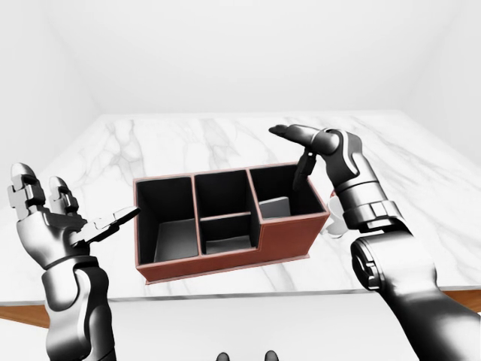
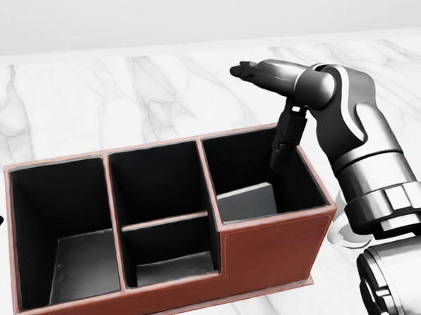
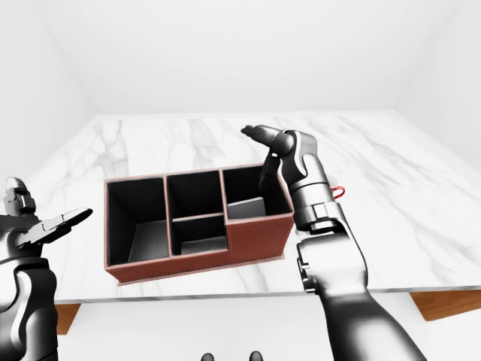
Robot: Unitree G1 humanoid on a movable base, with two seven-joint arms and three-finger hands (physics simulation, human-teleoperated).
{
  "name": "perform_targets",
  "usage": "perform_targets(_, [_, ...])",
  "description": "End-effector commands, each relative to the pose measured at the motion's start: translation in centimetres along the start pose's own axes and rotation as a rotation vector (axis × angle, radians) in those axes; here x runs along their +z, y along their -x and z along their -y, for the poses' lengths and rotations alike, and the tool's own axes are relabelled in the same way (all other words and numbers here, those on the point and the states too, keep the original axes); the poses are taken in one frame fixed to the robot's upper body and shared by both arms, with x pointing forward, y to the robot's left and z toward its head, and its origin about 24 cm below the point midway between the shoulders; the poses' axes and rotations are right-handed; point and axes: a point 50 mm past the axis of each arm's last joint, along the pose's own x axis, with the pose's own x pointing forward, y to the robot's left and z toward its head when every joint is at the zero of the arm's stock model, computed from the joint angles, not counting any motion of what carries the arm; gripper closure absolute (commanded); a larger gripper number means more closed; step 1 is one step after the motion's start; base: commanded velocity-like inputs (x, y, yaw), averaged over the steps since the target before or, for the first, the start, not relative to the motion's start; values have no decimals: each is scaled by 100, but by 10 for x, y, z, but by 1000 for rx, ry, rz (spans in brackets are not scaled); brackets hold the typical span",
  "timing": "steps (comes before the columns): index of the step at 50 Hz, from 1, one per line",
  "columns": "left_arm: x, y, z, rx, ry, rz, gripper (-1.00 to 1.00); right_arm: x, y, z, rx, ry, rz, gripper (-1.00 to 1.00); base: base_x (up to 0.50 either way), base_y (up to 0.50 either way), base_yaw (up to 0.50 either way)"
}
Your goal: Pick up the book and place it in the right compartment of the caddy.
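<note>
Right hand: the right hand (image 2: 278, 104) hovers over the right end of the caddy (image 2: 272, 256), fingers spread and holding nothing, one finger stretched out flat toward the view's left and another hanging down into the box mouth.
Left hand: off to the left of the caddy and well apart from it, the left hand (image 1: 52, 218) is raised with its fingers spread, empty (it looks to have no part in this step).
Book: a grey slab, which I take to be the book (image 2: 247, 201), lies inside the right compartment, tilted, one edge up against the divider and the other down toward the floor of the box.
Caddy: red-brown outside, black inside, sitting square on the marble table (image 1: 225, 143) near its close edge; the left and middle cells show only their grey floors.
Stage: by my reading the drop is made and the hand is at the letting-go end of the job, the placing as good as done.
Doing it well: lift the right hand straight up so the hanging finger clears the rim without hooking the far wall or dragging the box along the marble.
Watch for: the slab rests at a slant, so a brush from that finger could tip it further or nudge it against the divider.
Behind the wrist: a small red and white thing (image 3: 340, 189) lies on the table by the right forearm, too hidden to name.
</note>
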Motion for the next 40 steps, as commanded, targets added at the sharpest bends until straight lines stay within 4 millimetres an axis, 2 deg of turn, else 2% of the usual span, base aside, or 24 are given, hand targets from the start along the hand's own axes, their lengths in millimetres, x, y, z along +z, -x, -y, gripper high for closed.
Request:
perform_targets(1, [0, 0, 0, -1, 0, 1, -100, -2, 1, 2, -5, 0, -10, -100, 0, 0, 0])
perform_targets(21, [-2, 0, 0, -2, -3, -8, -100, 24, 19, 35, -140, 43, 78, -100, 0, 0, 0])
perform_targets(34, [-2, 0, 0, -2, -4, -10, -100, 52, 57, 64, -335, 58, 248, -100, 0, 0, 0])
perform_targets(40, [0, 0, 0, -1, -2, -1, -100, 63, 85, 70, -436, 28, 408, -100, 0, 0, 0])
